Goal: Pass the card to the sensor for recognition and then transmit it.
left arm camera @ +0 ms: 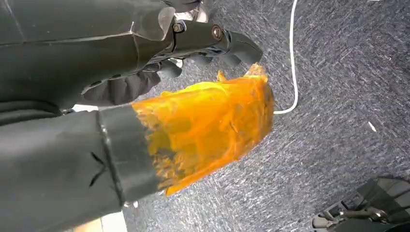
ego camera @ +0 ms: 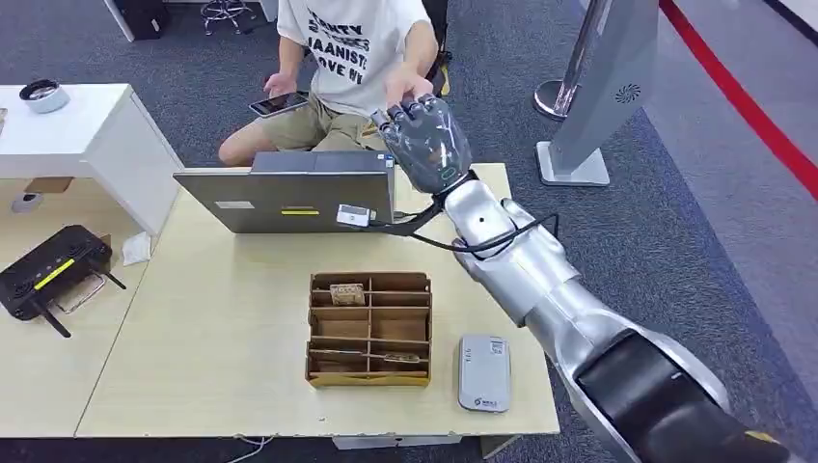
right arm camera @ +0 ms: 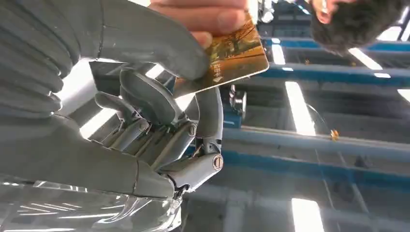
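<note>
My right hand (ego camera: 429, 140) is raised over the table's far edge, toward a seated person (ego camera: 352, 58). In the right wrist view its thumb (right arm camera: 159, 43) and a finger (right arm camera: 210, 111) pinch a gold card (right arm camera: 237, 55). The person's fingers (right arm camera: 212, 14) grip the same card from the other side. The person's hand (ego camera: 410, 92) meets my fingertips in the head view. The grey-white card sensor (ego camera: 483, 372) lies on the table near its front right corner, much nearer me than the hand. My left hand (left arm camera: 212, 38) hangs over the carpet, dark fingers loosely apart and holding nothing.
A cardboard divider box (ego camera: 369, 328) stands mid-table and a grey laptop (ego camera: 289, 198) at the far edge, a cable running to it. A black router (ego camera: 53, 270) lies on the left table. A grey sign stand (ego camera: 598, 96) is on the right. The person holds a phone (ego camera: 278, 103).
</note>
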Robot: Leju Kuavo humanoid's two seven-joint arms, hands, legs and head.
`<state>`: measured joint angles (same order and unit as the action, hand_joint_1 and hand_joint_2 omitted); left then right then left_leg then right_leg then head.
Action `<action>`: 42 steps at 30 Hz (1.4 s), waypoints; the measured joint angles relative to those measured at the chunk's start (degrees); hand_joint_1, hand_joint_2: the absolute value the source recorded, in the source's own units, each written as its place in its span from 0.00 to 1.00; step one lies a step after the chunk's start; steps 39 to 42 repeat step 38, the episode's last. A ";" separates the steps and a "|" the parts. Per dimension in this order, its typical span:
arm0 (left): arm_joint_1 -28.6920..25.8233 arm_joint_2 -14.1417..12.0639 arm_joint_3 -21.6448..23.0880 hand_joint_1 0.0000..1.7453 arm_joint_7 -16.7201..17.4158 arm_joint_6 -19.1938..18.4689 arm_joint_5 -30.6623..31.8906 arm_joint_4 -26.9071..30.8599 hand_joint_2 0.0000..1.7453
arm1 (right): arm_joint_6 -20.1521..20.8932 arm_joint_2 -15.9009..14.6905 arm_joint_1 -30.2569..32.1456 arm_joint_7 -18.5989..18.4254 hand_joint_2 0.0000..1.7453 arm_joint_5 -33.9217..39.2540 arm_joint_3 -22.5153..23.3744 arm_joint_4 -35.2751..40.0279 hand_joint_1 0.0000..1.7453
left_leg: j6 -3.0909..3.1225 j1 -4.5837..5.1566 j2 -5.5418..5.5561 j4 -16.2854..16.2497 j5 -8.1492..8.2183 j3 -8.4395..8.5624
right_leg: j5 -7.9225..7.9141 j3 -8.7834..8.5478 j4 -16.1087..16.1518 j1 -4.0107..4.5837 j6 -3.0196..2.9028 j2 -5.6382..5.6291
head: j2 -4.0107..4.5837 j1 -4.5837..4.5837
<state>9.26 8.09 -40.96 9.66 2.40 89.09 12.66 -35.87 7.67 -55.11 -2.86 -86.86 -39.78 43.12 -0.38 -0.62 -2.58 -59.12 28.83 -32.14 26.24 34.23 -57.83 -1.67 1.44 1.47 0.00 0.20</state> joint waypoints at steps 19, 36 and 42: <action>-0.08 -0.09 0.02 0.02 0.00 -0.33 -0.31 0.00 0.00 | -0.22 0.09 -0.17 -0.48 0.00 3.66 -2.40 -5.29 0.00 | -0.01 0.00 0.01 0.00 0.00 -0.03 | 0.01 0.04 0.00 0.00 0.01 0.01 | 0.00 -0.02; -4.71 -0.52 -3.39 0.02 -1.13 3.78 -7.65 0.00 0.00 | 25.26 3.32 33.60 16.96 0.00 90.48 1.95 40.44 0.00 | -0.02 -0.02 0.01 0.04 0.16 -0.06 | 0.20 0.09 0.02 0.02 0.01 0.02 | 0.00 -0.02; -5.14 -0.74 -3.82 0.02 -1.40 3.74 -7.65 0.00 0.00 | 36.66 2.43 36.61 17.42 0.00 103.98 1.55 45.37 0.00 | -0.02 -0.02 0.02 0.04 0.16 -0.06 | 0.21 0.08 0.03 0.02 0.02 0.03 | 0.00 -0.02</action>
